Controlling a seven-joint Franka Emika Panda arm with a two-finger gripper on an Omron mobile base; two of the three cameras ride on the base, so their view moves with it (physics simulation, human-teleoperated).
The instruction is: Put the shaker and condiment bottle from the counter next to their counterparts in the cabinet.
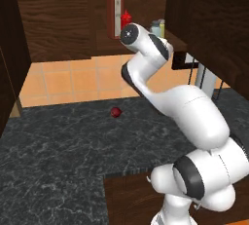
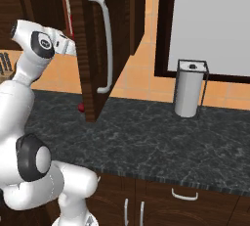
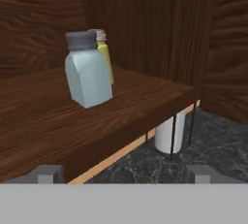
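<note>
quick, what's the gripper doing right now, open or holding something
gripper: open, holding nothing; the shaker stands free on the cabinet shelf ahead of it.

- I see the shaker (image 3: 88,75) as pale grey-blue, translucent and smooth, plastic or glass by the look, with a dark grey cap.
- The cabinet (image 3: 160,29) and its shelf (image 3: 72,121) look like dark wood with a strong grain and a low sheen.
- My counter (image 1: 53,156) reads as polished black stone with white veins.
- The arm (image 1: 194,117) looks glossy white.
- The wall tiles (image 1: 68,80) look matt orange.
</note>
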